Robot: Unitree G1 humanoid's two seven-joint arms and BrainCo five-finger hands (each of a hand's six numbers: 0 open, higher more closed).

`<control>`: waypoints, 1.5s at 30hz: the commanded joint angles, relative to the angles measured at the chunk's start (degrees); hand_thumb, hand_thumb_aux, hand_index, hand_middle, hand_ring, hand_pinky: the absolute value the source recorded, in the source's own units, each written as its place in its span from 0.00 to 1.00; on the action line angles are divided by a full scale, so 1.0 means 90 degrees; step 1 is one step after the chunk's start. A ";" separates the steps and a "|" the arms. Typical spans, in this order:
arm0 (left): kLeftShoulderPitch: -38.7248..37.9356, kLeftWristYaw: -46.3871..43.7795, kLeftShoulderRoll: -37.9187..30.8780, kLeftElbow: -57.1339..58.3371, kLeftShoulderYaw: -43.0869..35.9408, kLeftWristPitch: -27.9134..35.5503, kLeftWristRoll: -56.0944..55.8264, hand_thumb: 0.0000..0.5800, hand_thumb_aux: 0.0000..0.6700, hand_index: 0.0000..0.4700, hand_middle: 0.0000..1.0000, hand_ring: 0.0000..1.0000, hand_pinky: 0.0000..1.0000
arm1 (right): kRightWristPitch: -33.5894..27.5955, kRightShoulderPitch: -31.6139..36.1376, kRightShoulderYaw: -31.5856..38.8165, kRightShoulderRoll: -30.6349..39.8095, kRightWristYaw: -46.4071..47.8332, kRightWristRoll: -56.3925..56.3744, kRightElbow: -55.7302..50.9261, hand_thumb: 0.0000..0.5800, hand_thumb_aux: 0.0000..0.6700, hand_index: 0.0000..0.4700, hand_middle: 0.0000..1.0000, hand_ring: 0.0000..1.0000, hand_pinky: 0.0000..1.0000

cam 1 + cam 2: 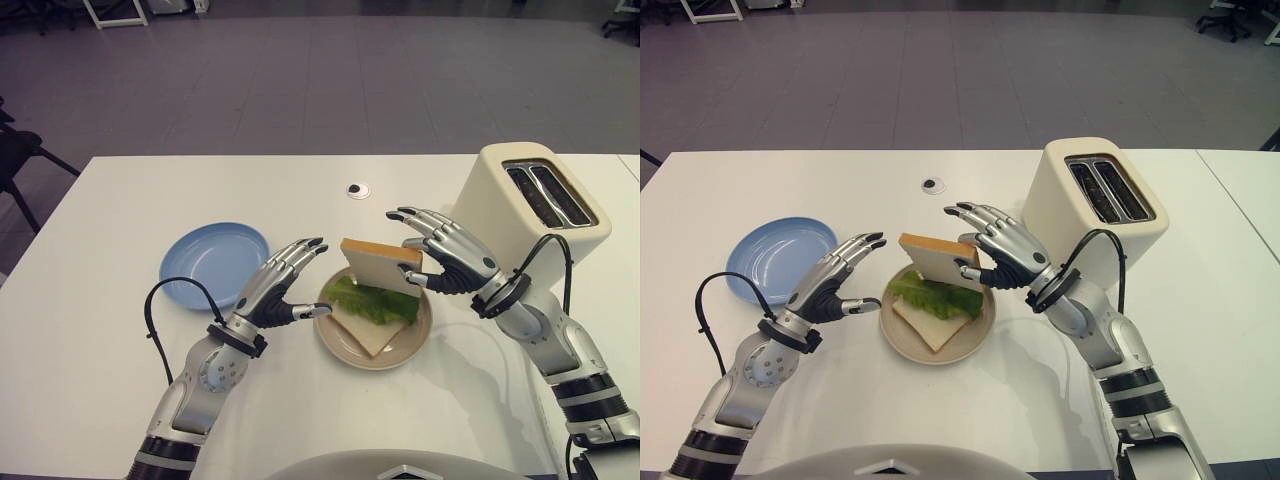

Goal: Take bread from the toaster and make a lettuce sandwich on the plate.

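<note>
Your right hand (452, 260) pinched the top slice (375, 264) by its edge, tilted over the lettuce (362, 298) on the plate (418, 338); your left hand (278, 288) was spread, holding nothing. It looked light and soft, best held gently by the crust.

Left hand (272, 292), right hand (452, 258): silver shells gleaming, fingers (300, 252) ending in black tips. Black band (238, 338) ringing each wrist behind fingers. Black cable (149, 310) looping out behind left band; second cable (569, 270) arching behind right. Forearms (205, 380) showing silver-grey segments, black joints.
</note>
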State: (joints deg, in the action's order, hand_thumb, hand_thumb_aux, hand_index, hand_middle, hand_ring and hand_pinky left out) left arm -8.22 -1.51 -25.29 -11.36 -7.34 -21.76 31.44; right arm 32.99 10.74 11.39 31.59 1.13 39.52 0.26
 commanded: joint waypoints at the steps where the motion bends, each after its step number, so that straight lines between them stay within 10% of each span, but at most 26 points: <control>1: -0.0042 -0.0074 0.0011 0.0008 -0.0040 -0.0009 -0.0028 0.00 0.00 0.00 0.00 0.00 0.00 | 0.0051 0.0192 -0.0085 0.0049 -0.0226 0.0121 -0.0114 1.00 1.00 1.00 0.00 0.00 0.00; 25: -0.0012 -0.0163 0.0008 0.0014 -0.0078 -0.0039 -0.0042 0.00 0.00 0.00 0.00 0.00 0.00 | 0.1132 -0.0292 0.0759 0.0696 -0.0345 0.0964 -0.0056 1.00 1.00 1.00 0.00 0.00 0.00; 29: -0.0010 -0.0195 0.0002 -0.0056 -0.0079 -0.0063 -0.0057 0.00 0.00 0.00 0.00 0.00 0.00 | 0.1296 -0.0402 0.0887 0.0786 -0.0177 0.0950 0.0009 0.94 0.76 0.76 0.00 0.00 0.00; 30: 0.0000 -0.0208 -0.0001 -0.0061 -0.0082 -0.0074 -0.0060 0.00 0.00 0.00 0.00 0.00 0.00 | 0.1311 -0.0421 0.0931 0.0794 -0.0134 0.0986 0.0008 0.80 0.56 0.56 0.00 0.00 0.00; 31: 0.0006 -0.0219 -0.0002 -0.0063 -0.0083 -0.0085 -0.0060 0.00 0.00 0.00 0.00 0.00 0.00 | 0.1316 -0.0437 0.0972 0.0800 -0.0096 0.1029 -0.0004 0.00 0.00 0.00 0.00 0.00 0.00; 45: -0.0128 -0.0912 -0.0654 -0.0581 -0.0376 -0.0593 0.0486 0.00 0.00 0.00 0.00 0.00 0.00 | 0.1269 -0.0390 0.0809 0.0848 0.0001 0.0911 -0.0012 0.00 0.00 0.00 0.00 0.00 0.00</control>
State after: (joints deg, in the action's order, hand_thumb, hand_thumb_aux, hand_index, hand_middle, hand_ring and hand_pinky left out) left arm -8.32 -7.45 -28.92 -15.11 -9.41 -26.00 33.52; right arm 44.79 6.86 20.01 38.32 0.65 49.07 -0.01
